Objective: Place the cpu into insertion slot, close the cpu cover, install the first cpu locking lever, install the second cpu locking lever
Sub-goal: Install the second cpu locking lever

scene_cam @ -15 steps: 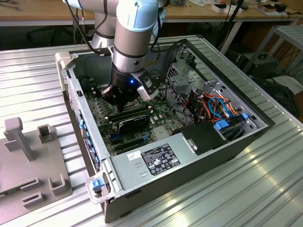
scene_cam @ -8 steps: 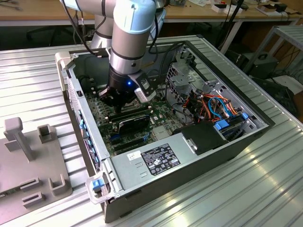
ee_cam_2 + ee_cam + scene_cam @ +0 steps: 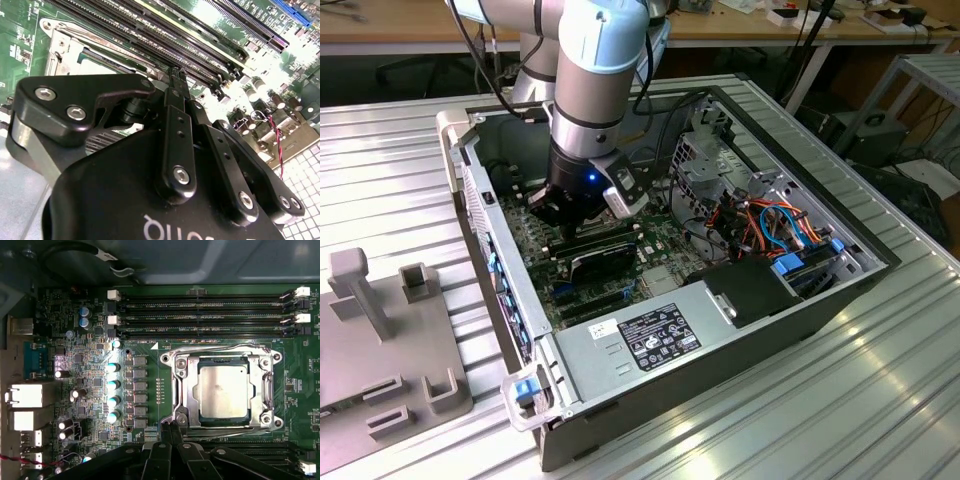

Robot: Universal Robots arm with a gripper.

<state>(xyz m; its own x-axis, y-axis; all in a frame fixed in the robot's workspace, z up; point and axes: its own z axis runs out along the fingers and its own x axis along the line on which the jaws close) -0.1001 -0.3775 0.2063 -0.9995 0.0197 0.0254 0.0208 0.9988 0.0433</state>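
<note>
Ribbed metal table point(image 3: 880, 400) under open computer case point(image 3: 620, 350)

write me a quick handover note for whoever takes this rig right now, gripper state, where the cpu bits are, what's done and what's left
Gripper: fingers shut together, holding nothing, tip at the edge of the socket beside the memory slots.
Cpu: seated flat in the insertion slot on the green board, in the first wrist view.
Cpu cover: down flat over the chip, framing it.
Locking levers: thin wires lie along the cover's edges; whether either is hooked I cannot tell.
Done: chip placed, cover closed.
Left: check and latch both levers.
</note>
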